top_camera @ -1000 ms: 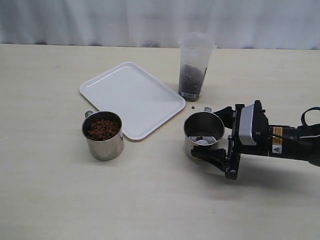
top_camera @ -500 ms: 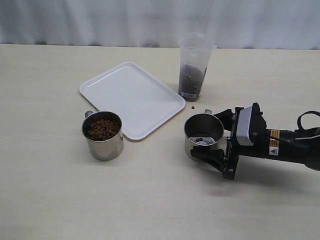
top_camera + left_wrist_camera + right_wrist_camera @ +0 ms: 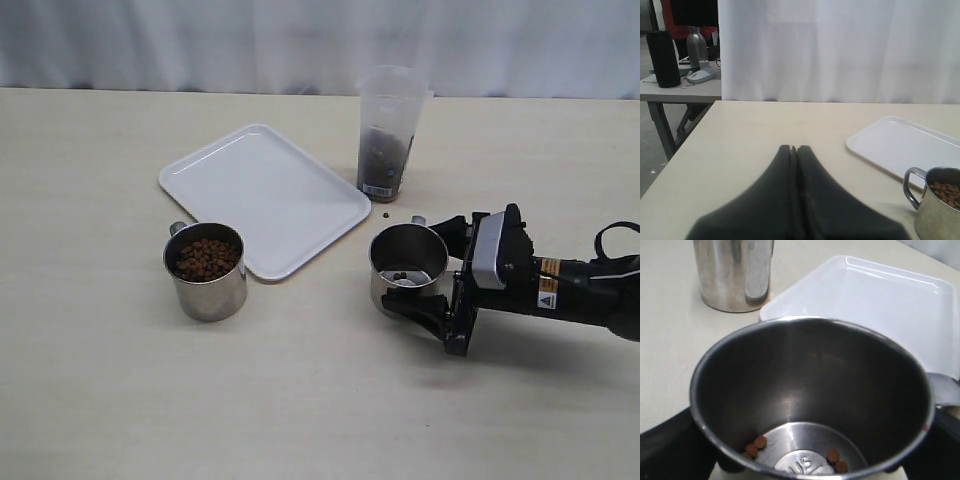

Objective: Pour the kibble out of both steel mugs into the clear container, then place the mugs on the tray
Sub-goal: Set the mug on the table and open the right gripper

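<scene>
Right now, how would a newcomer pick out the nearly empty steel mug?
Find the white tray on the table. Just off its right corner, in front of the clear container, a steel mug stands between the right gripper's jaws. Unlike the other mug, full of kibble, it holds only a few pellets.

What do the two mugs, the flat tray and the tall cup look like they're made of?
The full mug and the nearly empty mug look like polished steel: mirror-bright, with reflections. The tray seems glossy white plastic, with a smooth moulded rim. The tall cup is probably cloudy clear plastic; its pellets show through.
</scene>
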You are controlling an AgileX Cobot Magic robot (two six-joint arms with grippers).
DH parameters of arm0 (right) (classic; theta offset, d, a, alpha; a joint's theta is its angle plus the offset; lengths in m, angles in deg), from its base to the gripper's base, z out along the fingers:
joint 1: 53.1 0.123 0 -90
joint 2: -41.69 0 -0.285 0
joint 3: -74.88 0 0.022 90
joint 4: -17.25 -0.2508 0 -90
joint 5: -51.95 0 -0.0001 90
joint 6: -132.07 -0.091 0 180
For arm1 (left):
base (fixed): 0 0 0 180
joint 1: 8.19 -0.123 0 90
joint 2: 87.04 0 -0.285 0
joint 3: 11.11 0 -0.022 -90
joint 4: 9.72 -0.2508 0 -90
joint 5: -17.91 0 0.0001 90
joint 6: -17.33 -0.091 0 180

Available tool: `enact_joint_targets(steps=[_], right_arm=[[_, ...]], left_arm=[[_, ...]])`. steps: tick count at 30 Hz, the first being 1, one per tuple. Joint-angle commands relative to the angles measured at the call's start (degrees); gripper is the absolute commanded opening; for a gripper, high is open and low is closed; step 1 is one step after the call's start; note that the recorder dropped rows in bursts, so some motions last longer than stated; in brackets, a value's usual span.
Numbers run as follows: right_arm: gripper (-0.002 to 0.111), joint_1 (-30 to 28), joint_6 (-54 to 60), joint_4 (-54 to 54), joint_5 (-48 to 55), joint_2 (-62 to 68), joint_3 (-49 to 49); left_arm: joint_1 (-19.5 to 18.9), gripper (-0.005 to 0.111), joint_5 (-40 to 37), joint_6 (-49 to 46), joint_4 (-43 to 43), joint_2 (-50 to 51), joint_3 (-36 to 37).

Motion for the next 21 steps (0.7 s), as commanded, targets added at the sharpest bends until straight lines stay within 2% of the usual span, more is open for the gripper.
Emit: enact_joint_targets(steps=[1, 5, 8, 21], right_arm=[[0.029, 0.1, -0.5, -0.4, -0.8, 0.0, -0.1], [0.062, 0.1, -3.3, -0.7, -0.8, -0.2, -0.1], [0.079, 0.1, -4.0, -0.7, -0.8, -0.2, -0.1], [0.082, -0.1, -17.9, 2.0, -0.8, -11.0, 2.3]], left_arm=[[-0.2, 0.000, 0.3, 0.2, 0.0, -0.2, 0.2], [-0.2, 0.000, 0.3, 0.2, 0.0, -0.2, 0.2], [-0.2, 0.000, 0.3, 0.2, 0.0, -0.2, 0.2], [-0.2, 0.000, 0.3, 0.2, 0.0, -0.2, 0.2]])
